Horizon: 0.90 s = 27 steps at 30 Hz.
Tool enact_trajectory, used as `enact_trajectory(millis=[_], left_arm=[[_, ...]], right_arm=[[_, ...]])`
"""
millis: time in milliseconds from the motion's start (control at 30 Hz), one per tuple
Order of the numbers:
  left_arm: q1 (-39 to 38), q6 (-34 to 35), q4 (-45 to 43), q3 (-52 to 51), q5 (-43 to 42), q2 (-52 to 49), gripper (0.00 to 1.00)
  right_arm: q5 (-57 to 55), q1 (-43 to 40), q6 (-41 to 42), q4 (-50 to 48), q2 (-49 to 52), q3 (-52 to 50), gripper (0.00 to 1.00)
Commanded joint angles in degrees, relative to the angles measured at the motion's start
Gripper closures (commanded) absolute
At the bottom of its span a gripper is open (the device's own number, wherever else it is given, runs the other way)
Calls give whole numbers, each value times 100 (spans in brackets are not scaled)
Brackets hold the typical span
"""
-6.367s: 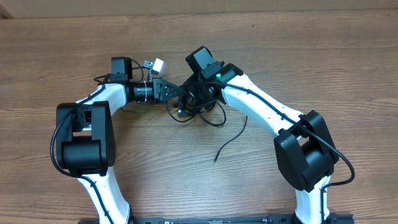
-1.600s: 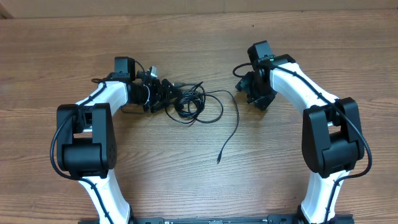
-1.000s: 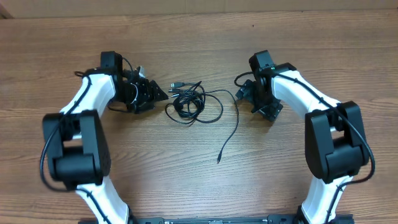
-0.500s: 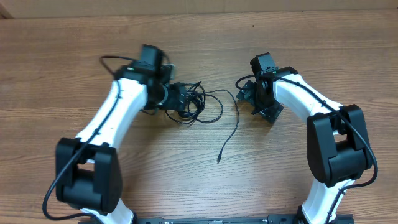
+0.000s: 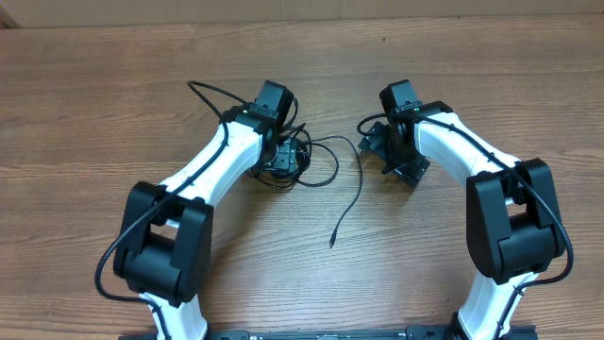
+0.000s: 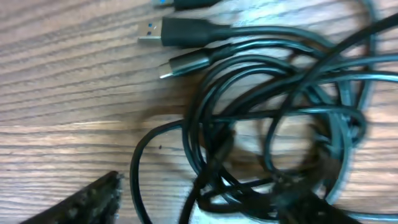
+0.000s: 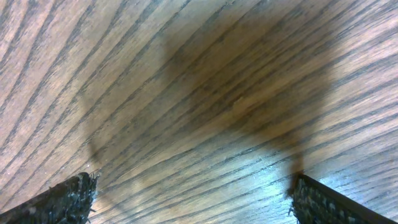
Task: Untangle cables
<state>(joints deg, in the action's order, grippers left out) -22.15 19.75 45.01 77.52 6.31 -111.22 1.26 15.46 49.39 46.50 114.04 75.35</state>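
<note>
Now your left gripper sits over the cables.
Jaws apart astride the tangle, clamping nothing; your right gripper gapes empty over the surface nearby.

Close view of wooden table, grain running diagonally from 7 to 1 o'clock. Broad dark blurred shadow across centre. Right gripper spread wide: textured black fingertips at 8 and 4 o'clock, bare wood between.
</note>
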Motion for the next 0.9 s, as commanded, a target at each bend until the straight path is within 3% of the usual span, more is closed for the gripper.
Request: enact_trajectory(millis=[0,133,300,600,867], left_arm=[[-37,175,-7,28,162,-269,37],[-37,216,-9,28,160,-420,47],[-37,216,0,28,157,-417,96],[-37,214,31,35,92,170,96],[-31,306,-26,35,-708,1753,96]], right_arm=[[76,0,-44,9,245,-260,0],[76,-2,-44,11,245,-260,0],[76,-2,-42,2,245,-260,0],[76,0,-44,7,245,-260,0],[76,0,-42,0,245,-260,0]])
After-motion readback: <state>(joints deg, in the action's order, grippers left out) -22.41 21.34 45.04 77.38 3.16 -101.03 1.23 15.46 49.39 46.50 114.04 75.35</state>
